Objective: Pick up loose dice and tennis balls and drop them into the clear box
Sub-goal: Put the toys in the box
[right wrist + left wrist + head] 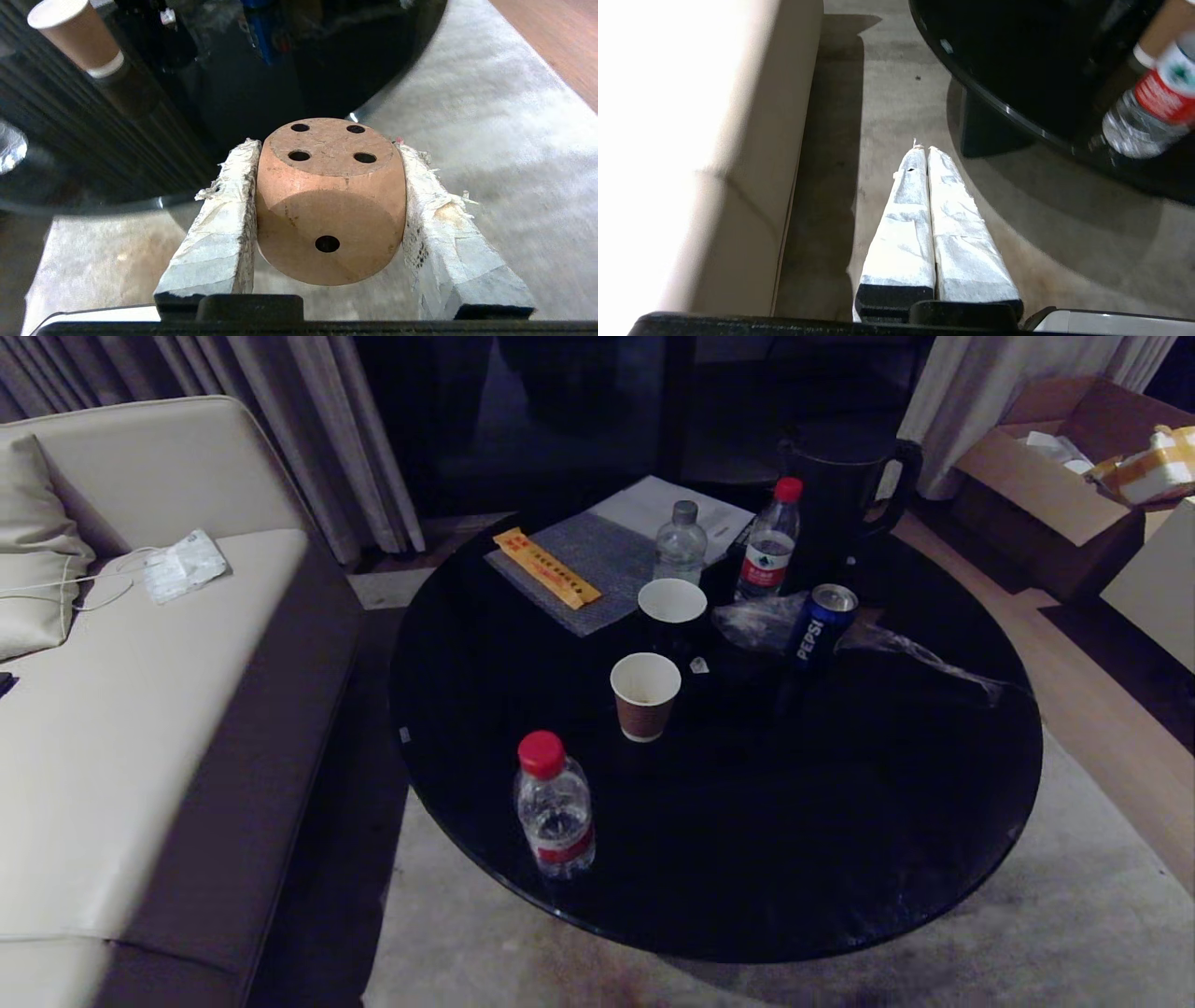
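Note:
A cream-tan die [329, 205] with dark pips sits squeezed between the two padded fingers of my right gripper [327, 147], which is shut on it. It hangs over the grey carpet, just off the edge of the round black table [261, 93]. My left gripper [927, 148] is shut with nothing in it, low over the carpet between the sofa and the table edge [1008, 109]. Neither arm shows in the head view. The tennis balls and the clear box are out of view.
On the black table [840, 859] stand a red-capped water bottle [555, 807], a brown paper cup [645, 695], a Pepsi can [815, 625], more bottles and a dark jug. A beige sofa [140, 709] is on the left, and cardboard boxes [1055, 476] are at the back right.

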`<state>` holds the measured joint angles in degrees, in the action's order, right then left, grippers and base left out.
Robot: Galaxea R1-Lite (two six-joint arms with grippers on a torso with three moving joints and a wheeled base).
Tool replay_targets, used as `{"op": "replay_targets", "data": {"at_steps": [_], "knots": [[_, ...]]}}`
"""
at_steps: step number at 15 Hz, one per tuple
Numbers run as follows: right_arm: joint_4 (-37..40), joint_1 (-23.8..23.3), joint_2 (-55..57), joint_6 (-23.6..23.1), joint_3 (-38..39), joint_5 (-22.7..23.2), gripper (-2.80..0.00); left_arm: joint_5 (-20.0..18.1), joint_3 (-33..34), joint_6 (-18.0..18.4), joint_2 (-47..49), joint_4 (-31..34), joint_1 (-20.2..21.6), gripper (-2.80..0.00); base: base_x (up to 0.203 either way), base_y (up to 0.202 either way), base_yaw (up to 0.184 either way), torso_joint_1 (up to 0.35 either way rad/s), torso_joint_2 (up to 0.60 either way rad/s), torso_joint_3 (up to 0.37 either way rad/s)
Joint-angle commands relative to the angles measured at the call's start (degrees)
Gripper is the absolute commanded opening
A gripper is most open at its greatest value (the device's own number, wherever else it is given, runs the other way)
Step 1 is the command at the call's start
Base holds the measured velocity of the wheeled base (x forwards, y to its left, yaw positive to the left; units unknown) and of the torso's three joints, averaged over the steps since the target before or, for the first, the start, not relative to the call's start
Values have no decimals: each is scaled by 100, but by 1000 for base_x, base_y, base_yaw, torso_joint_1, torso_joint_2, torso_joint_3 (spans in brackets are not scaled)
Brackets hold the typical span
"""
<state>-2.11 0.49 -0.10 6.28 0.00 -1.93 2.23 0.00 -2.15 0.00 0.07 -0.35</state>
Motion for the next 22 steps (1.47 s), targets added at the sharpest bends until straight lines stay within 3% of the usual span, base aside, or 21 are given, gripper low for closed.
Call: {"op": "replay_targets", "data": {"at_steps": [1, 22], "knots": [[0, 3, 10, 5, 62, -1, -280, 14, 9, -22, 9, 1, 0, -280, -183, 0, -2, -2, 2, 2], [0, 4, 10, 5, 62, -1, -280, 23, 9, -23, 9, -7, 0, -280, -184, 0, -1, 2, 2, 3]]}}
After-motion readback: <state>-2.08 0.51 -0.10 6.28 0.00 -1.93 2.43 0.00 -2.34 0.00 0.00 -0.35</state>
